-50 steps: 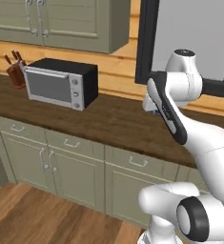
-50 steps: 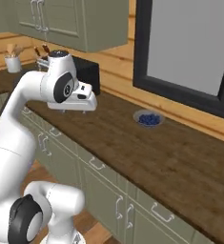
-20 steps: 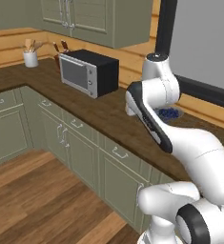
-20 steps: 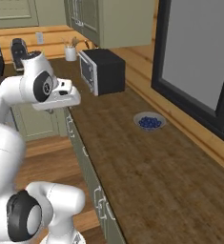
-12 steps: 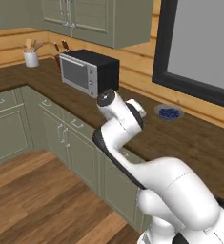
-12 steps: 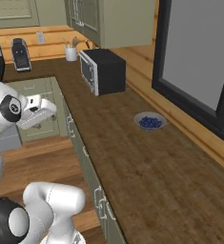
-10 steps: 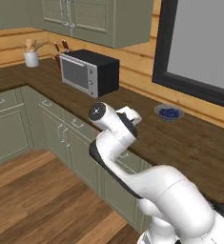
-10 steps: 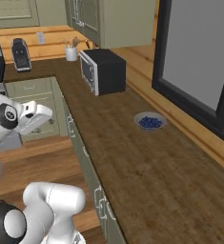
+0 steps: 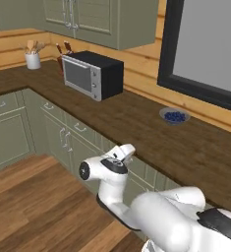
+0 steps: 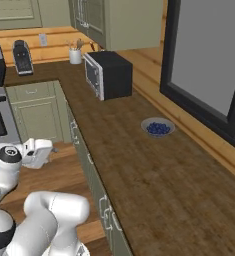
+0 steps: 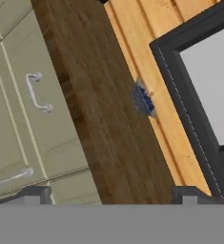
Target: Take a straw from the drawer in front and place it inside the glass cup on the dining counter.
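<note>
My pincer (image 11: 111, 193) shows just two dark tips at the bottom of the hand view, so I cannot tell how its jaws stand. My own arm hides part of the green cabinet fronts (image 9: 68, 133). The bowl's (image 11: 143, 100) blue contents are blueberries.

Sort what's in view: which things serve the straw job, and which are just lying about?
Job: claw, open; green drawer it faces.
Lying about: microwave, blueberry bowl, utensil pot, coffee maker.

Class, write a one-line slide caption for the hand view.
Open gripper faces sage-green cabinet drawer, dark wood worktop and small bowl of blueberries.
</note>
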